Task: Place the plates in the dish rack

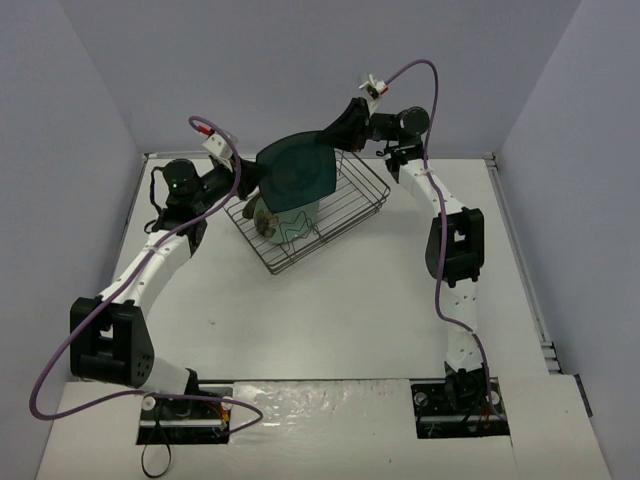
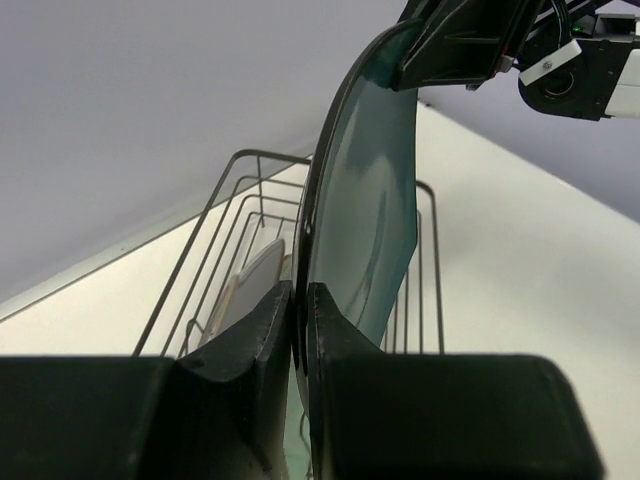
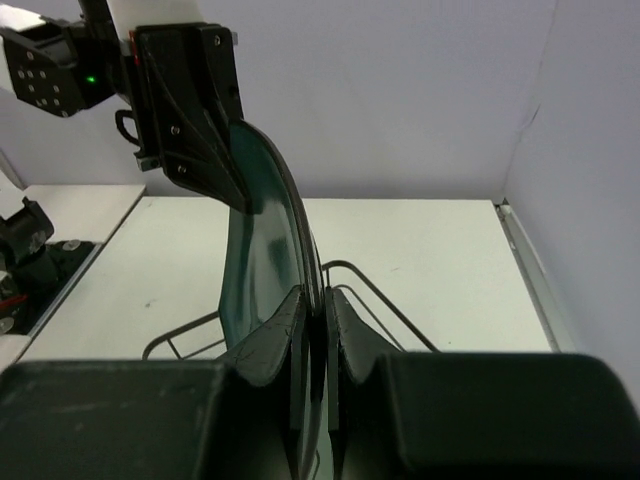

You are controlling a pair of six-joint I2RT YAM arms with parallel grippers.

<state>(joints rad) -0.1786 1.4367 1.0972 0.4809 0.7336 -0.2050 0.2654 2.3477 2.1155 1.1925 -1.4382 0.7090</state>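
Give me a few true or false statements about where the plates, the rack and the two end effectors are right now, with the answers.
1. The left end effector and the right end effector both clamp the dark teal rounded-square plate. True.
2. The black wire dish rack sits on the far half of the white table. True.
3. The teal plate lies flat on the table. False: it is held on edge above the rack.
4. The rack is empty. False: a pale plate already stands inside it.

The flat white table (image 1: pixel 330 320) carries a rectangular black wire dish rack (image 1: pixel 350 208). The rack sits askew, toward the far edge.
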